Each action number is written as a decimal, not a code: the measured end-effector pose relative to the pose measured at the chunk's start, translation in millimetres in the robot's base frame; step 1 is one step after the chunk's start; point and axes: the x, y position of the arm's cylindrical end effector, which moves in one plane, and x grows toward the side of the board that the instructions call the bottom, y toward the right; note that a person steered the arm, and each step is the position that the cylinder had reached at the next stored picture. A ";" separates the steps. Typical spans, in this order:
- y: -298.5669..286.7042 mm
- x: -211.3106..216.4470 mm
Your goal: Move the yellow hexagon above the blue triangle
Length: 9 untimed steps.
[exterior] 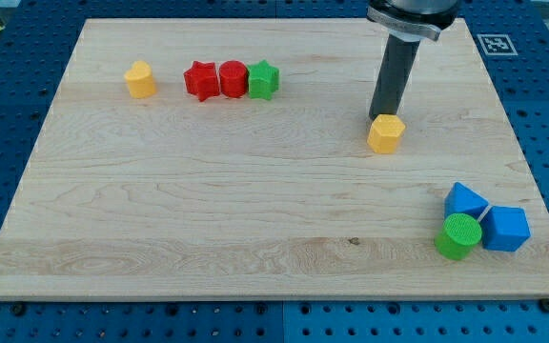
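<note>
You see my tip [381,115] touching the top edge of the yellow hexagon [386,134], mid-right on the board [208,219]. Blue triangle [464,201] sits lower right. No jaws; no containers.

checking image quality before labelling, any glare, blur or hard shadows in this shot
Camera view: sharp throughout, even soft light, no glare on the wooden board; only faint short shadows under blocks such as the yellow hexagon and blue triangle; my tip is crisp, right behind the hexagon; the rod's top is cropped.
</note>
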 end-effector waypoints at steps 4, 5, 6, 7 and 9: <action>-27.2 15.0; -19.6 26.9; 4.0 29.6; 27.0 30.3; 43.2 45.4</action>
